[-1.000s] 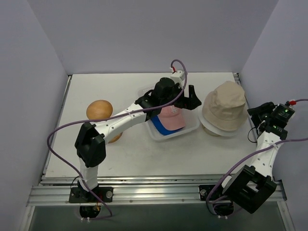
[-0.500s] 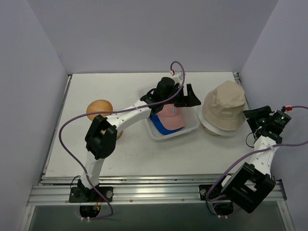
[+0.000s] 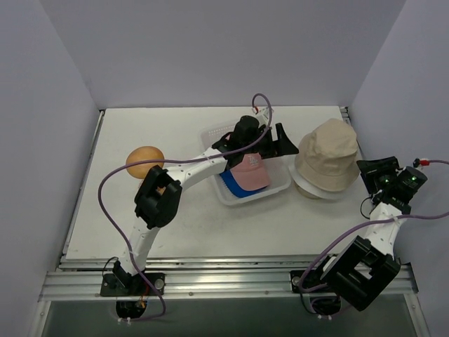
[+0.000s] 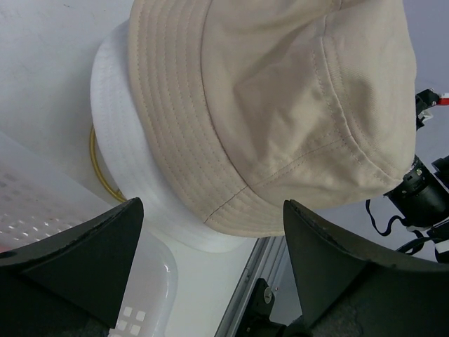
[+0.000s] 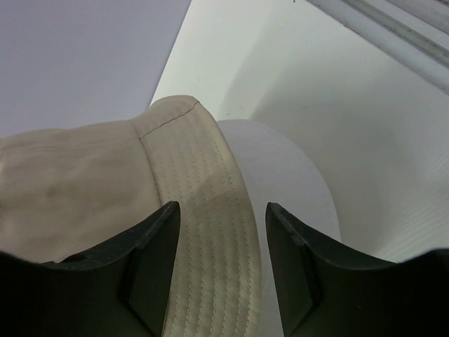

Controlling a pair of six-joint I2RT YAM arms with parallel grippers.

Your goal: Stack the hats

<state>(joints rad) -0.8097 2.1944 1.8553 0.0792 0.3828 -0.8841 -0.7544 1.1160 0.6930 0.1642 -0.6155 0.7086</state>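
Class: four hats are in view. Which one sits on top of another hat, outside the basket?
The beige bucket hat, resting on the whitish hat to the right of the basket. The pink cap and blue cap lie inside the basket.

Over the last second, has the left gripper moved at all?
Yes, slightly. Against the clear basket, which stays put, the left gripper has shifted right, bringing its open fingers closer to the beige bucket hat.
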